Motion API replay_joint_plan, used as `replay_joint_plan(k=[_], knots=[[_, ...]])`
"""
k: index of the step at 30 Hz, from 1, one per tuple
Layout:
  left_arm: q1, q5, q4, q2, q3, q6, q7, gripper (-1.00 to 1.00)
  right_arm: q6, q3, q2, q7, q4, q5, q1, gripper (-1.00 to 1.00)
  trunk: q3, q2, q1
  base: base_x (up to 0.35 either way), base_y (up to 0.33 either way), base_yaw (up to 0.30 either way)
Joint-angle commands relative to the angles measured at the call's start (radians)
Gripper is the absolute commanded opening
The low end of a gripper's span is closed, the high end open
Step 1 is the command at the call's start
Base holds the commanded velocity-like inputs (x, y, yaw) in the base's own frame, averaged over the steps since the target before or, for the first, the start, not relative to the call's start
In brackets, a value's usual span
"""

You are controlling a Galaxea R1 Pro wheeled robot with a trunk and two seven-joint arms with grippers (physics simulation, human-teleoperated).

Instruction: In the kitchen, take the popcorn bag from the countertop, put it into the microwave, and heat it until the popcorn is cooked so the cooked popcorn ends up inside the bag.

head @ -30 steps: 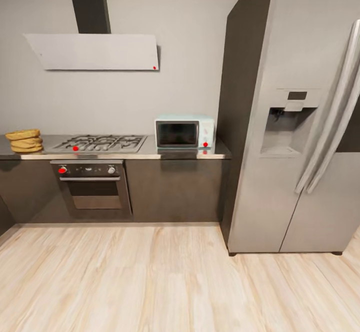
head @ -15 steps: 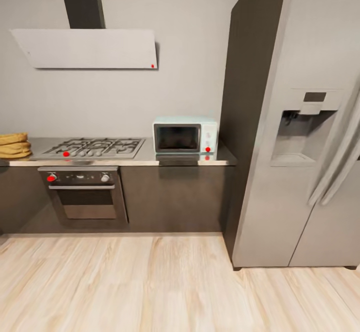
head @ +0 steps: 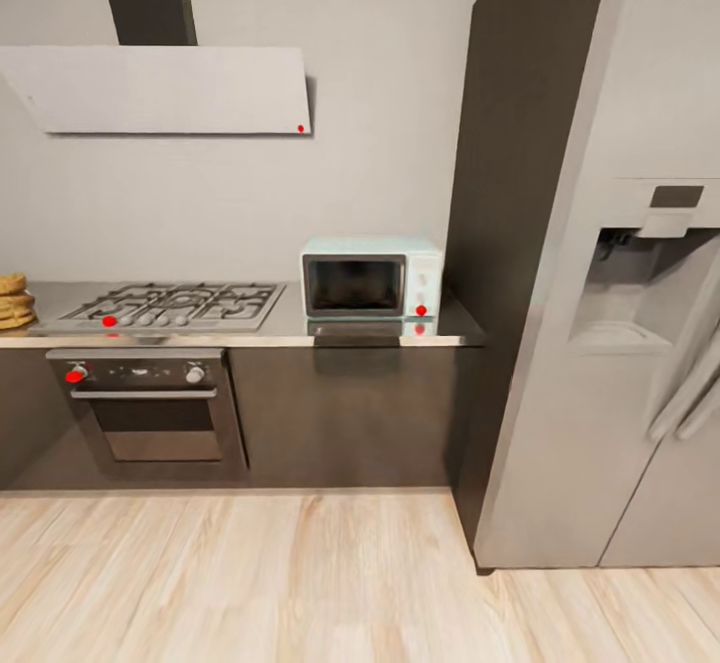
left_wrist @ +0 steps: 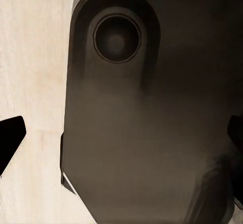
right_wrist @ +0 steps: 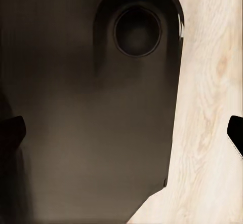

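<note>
A long grey metallic countertop (head: 290, 331) carries a small pale blue microwave (head: 372, 278), a steel gas hob (head: 172, 305), and mustard-tan wrinkled paper bags (head: 14, 300) at its far left.

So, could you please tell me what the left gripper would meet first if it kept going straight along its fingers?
Most likely the robot's own dark rounded base panel, which lies between the fingertips; pale wooden floor lies beyond. Depth is uncertain.

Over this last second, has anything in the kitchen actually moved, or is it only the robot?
Only the robot's camera moved: it came closer, so the small pale blue microwave looks larger, and the squat mustard-tan paper bag slid to the picture's left edge. Nothing was grasped or released. The microwave's dark glass door is shut as before, and the bag sits on the grey metallic countertop beside the gas hob.
</note>
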Motion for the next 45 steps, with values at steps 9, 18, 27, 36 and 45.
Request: replay_joint_plan(k=[9,18,27,36,45], knots=[[0.0,0.008,-0.001,0.0,0.001,0.001,0.0,1.0,-0.003,0.001,-0.001,0.0,0.0,0.001,0.0,1.0,-0.001,0.0,0.001,0.326,0.0,0.0],[0.001,0.01,-0.001,0.0,0.002,0.001,0.0,1.0,-0.002,0.0,0.001,0.0,0.0,0.001,0.0,1.0,-0.001,0.0,0.001,0.326,0.0,0.0],[0.0,0.01,-0.001,0.0,0.002,0.001,0.0,1.0,-0.002,0.001,0.0,0.0,0.0,0.001,0.0,1.0,-0.001,0.0,0.001,0.326,0.0,0.0],[0.001,0.009,-0.001,0.0,0.001,0.001,0.0,1.0,-0.002,0.001,0.0,0.0,0.0,0.001,0.0,1.0,-0.001,0.0,0.001,0.326,0.0,0.0],[0.0,0.016,-0.001,0.0,0.006,-0.045,0.0,1.0,-0.003,0.001,-0.001,0.0,0.0,0.001,0.0,1.0,-0.001,0.0,0.001,0.154,0.0,0.0]])
